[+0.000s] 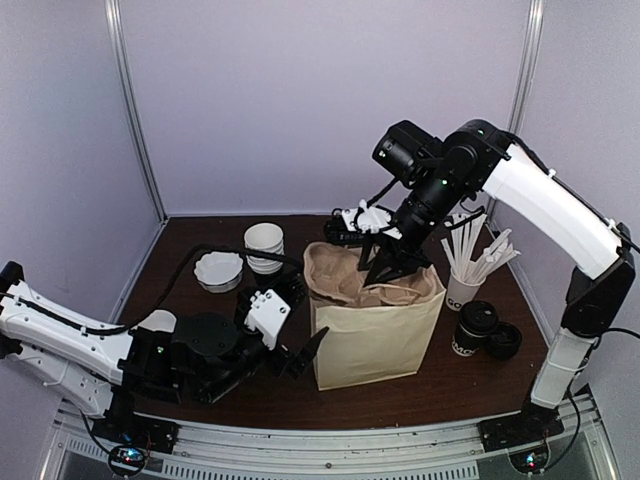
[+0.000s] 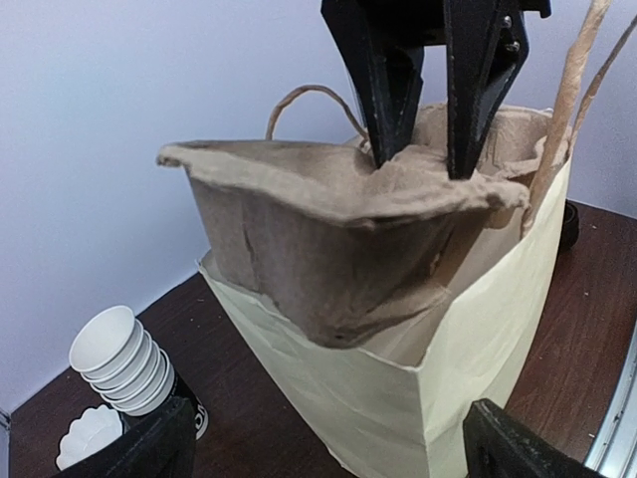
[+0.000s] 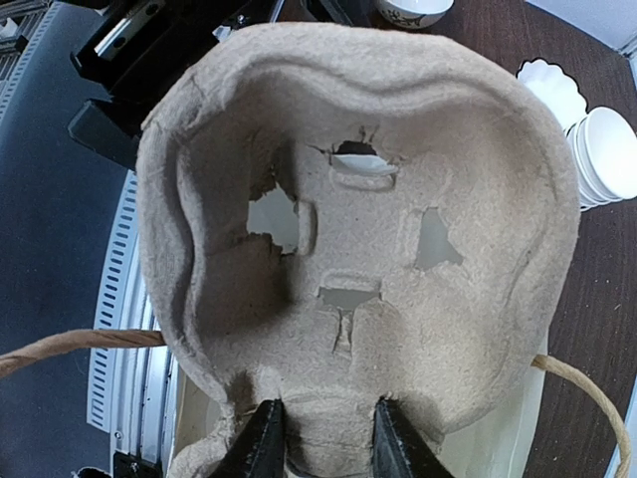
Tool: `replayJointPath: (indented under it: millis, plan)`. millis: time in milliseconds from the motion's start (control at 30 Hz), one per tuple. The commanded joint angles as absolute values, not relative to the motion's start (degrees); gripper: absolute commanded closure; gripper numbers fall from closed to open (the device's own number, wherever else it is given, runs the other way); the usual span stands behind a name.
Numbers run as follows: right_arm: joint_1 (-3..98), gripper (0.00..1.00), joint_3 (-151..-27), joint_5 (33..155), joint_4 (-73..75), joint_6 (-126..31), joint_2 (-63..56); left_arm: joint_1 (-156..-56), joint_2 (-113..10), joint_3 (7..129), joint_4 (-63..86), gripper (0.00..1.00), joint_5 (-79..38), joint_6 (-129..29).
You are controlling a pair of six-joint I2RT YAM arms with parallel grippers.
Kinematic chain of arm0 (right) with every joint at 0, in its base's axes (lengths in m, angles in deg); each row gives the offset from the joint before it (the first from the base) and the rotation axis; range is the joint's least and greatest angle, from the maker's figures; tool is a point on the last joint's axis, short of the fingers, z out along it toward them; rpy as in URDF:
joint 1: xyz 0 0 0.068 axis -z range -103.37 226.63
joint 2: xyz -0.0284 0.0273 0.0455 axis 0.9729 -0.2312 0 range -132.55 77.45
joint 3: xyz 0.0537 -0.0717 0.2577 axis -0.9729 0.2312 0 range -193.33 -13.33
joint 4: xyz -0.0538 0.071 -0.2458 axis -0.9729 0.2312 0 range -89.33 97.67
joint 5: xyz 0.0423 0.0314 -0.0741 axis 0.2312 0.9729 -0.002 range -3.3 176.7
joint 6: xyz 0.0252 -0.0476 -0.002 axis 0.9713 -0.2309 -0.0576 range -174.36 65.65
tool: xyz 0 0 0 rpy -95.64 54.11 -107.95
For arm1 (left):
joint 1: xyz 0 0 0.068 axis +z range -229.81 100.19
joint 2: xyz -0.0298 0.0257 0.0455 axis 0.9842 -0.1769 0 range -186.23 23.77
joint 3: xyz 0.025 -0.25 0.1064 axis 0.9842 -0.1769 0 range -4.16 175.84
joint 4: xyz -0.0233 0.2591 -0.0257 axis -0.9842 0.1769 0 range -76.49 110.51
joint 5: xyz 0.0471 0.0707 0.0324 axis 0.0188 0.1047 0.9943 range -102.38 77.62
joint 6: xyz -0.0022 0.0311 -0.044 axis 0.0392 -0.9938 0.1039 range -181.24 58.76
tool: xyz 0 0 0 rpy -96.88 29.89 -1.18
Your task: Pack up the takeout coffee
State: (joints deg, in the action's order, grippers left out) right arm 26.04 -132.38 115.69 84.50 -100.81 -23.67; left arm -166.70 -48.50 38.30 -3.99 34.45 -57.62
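On dark table (image 1: 180, 238), pinching pulp carrier (image 2: 328, 249) at paper bag (image 1: 375, 345) mouth with right gripper (image 3: 326, 438); holding left gripper (image 2: 323, 448) wide apart, empty. Judging takeout coffee (image 1: 472, 332), standing right of bag, light and crushable: gripping mid-wall below lid.

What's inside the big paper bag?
A brown cardboard cup tray sticks partly out of the paper bag, its middle pinched in the jaws of the right gripper. The tray fills the opening, so whatever lies beneath it is hidden.

Brown table (image 1: 470, 392) with paper bag (image 1: 375, 340), bowls (image 1: 264, 246), stick cup (image 1: 462, 291), black lidded cup (image 1: 474, 328)
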Motion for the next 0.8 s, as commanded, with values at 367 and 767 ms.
replayJointPath:
  millis: [367, 767]
  plan:
    - [31.7, 0.68, -135.5, 127.0, 80.4, -99.1, -23.4, -163.3, -45.7, 34.8, -5.2, 0.03, 30.2, -51.4]
    - [32.2, 0.66, -138.7, 128.7, 82.9, -99.4, -22.7, -162.6, -48.6, 37.1, -5.2, 0.03, 25.5, -52.7]
